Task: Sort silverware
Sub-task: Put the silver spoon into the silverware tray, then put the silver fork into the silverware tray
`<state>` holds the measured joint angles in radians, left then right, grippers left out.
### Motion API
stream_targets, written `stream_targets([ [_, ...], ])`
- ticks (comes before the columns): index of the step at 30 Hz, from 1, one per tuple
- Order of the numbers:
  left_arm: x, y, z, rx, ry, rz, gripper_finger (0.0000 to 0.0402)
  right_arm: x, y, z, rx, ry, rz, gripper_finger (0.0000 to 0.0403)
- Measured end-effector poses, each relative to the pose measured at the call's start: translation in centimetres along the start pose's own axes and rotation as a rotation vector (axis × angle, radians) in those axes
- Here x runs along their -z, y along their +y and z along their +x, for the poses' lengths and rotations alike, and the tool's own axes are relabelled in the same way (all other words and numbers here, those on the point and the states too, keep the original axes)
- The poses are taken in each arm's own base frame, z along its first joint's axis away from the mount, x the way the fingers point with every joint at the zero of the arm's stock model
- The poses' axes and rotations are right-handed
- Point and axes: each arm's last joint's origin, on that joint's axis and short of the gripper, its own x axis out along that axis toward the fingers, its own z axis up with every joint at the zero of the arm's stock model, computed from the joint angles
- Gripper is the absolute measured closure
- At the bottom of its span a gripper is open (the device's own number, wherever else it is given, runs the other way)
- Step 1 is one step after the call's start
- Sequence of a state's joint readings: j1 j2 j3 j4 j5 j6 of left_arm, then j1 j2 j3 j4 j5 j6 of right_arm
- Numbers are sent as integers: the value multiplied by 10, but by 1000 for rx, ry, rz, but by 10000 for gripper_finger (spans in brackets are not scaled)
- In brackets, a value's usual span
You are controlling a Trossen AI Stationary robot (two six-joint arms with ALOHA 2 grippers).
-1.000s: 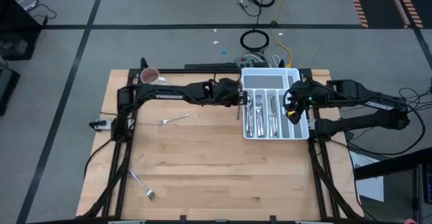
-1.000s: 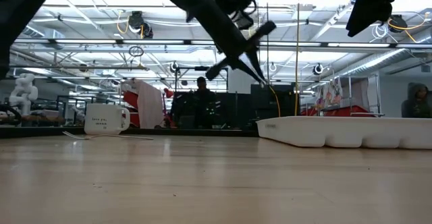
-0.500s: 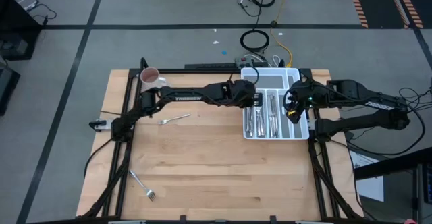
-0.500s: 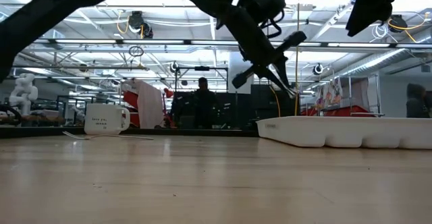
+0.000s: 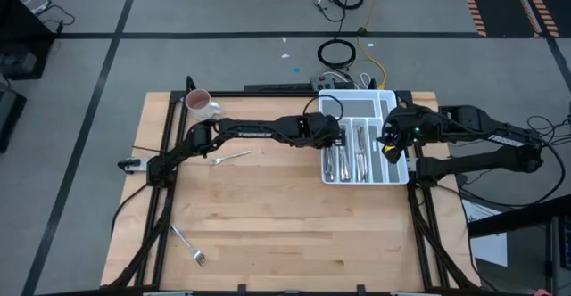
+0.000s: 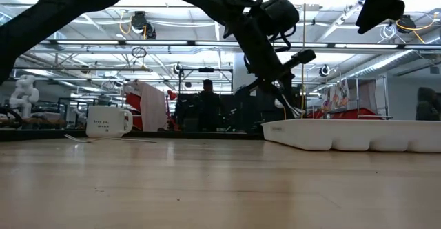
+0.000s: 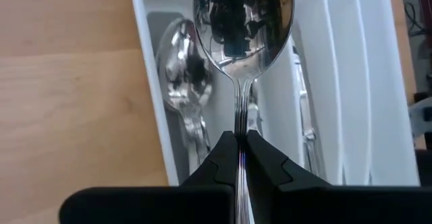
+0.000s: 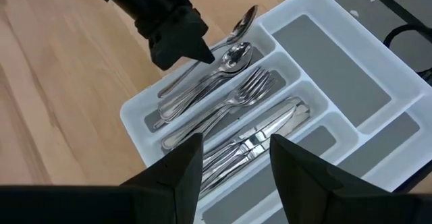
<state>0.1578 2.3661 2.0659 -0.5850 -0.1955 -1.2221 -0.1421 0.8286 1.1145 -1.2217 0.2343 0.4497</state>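
Note:
The silverware is split between table and tray. A white compartment tray [image 5: 398,168] at the table's right holds spoons [image 8: 202,82], forks [image 8: 233,102] and knives [image 8: 263,140] in side-by-side slots. My left gripper [image 7: 240,143] is shut on a spoon [image 7: 243,21] above the tray's left slot, where other spoons [image 7: 181,69] lie. My right gripper [image 8: 233,177] is open above the tray's right side [image 5: 390,144], with nothing between its fingers. Two forks [image 5: 230,158] [image 5: 189,245] lie flat on the wood. My left gripper pinches the spoon's handle [image 7: 240,126] between its two fingers, a short way behind the bowl. The fingers come from the table's left, slanting down, and lie along the handle. The bowl [image 8: 244,21] sticks out ahead of them, above the tray's left slot.
A white mug [image 5: 198,102] with a pink inside stands at the table's far left. The tray's wide far compartment [image 8: 324,59] has nothing in it. Bare wood [image 5: 294,225] fills the table's middle and near side. Cables lie on the floor beyond the far edge.
My left gripper has carried the spoon toward the table's right edge and downward, from beside the tray's left wall to above its left slot. The spoon has stayed in the hold, its bowl leading.

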Motion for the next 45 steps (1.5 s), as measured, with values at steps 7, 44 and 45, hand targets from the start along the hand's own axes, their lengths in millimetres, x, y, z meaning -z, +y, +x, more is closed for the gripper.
stream_targets([
  [7, 10, 11, 23, -45, 33, -1, 388, 0, 0, 0, 0, -1, 3, 241],
  [44, 5, 9, 22, 72, 245, 80, 260, 0, 0, 0, -2, -2, -27, 241],
  [45, 2, 10, 19, 66, 245, 90, 260, 0, 0, 0, -1, -2, -27, 241],
])
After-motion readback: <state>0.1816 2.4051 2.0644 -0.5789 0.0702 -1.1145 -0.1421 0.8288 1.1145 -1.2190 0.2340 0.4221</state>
